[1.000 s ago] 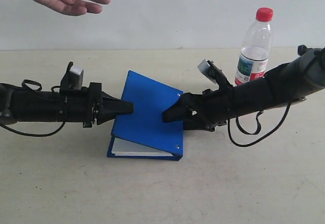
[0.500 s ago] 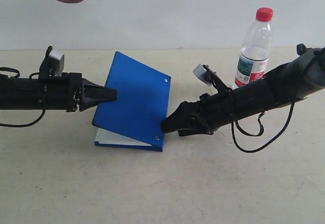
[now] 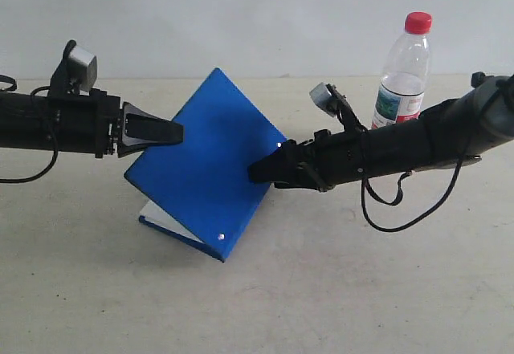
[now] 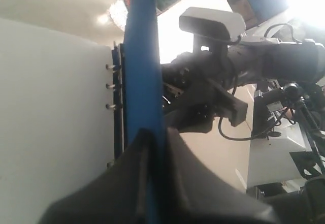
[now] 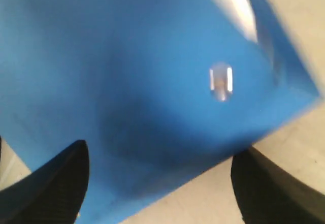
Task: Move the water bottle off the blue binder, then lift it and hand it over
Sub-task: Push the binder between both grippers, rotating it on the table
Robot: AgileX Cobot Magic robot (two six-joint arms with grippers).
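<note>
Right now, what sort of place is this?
Probably a robotics lab bench: two black robot arms, a beige tabletop against a plain white wall, blue binder and water bottle as props.

No words, brand names or numbers could be read in any view. The only printed surface seen was the label (image 3: 397,107) wrapped around the water bottle (image 3: 404,69), which stood upright near the far right corner of the counter (image 3: 337,298). Red, white and green bands were made out on that label, but the print on it was too small to be read.
</note>
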